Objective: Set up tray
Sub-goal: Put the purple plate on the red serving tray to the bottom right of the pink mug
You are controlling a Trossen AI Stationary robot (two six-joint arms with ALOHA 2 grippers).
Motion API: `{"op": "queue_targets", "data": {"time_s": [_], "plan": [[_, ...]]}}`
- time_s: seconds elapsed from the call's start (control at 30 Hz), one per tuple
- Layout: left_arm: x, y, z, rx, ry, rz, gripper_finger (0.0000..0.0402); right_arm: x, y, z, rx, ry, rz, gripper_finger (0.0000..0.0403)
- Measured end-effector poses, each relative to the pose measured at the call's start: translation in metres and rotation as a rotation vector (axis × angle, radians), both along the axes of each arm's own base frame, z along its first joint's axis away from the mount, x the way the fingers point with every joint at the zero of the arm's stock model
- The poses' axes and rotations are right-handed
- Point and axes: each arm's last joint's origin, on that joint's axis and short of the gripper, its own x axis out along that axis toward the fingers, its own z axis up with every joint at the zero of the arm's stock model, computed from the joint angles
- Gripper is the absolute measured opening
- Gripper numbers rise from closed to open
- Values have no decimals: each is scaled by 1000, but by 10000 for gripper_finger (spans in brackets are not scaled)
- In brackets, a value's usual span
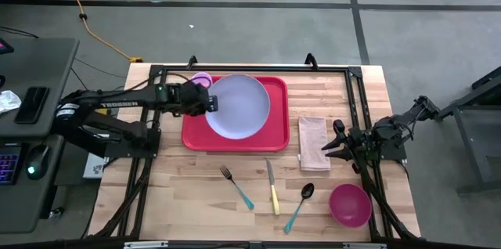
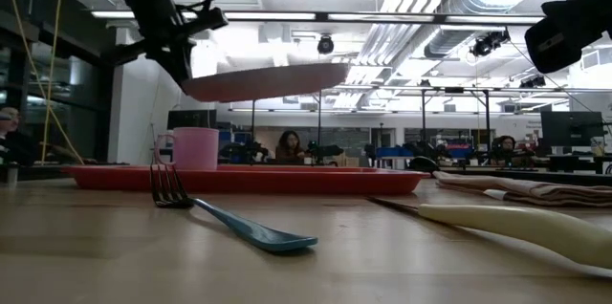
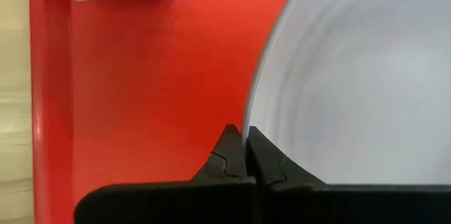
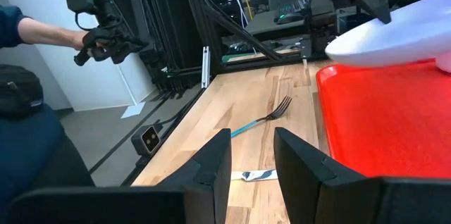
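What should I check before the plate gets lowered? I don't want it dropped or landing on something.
1. Grip: left gripper shut on the rim of the plate - ok.
2. Plate clear of the tray: the low view shows it lifted above the tray, roughly level - ok.
3. Cup: stands upright in the tray's far left corner, beside the plate, not under it - ok.
4. Tray surface directly under the plate: hidden from above - cannot tell.
5. Right gripper: open, holding nothing, off by the napkin, away from the tray - ok.
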Motion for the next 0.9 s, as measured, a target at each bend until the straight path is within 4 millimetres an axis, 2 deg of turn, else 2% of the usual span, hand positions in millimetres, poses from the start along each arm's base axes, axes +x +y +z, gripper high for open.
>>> {"op": "queue_targets", "data": {"time_s": [0.4,0.9], "plan": [[33,6,-37,-113,72,-6,11,0,1,0,45,13,23,87],[34,7,-53,-128,197,-2,11,0,2,1,53,10,54,87]]}}
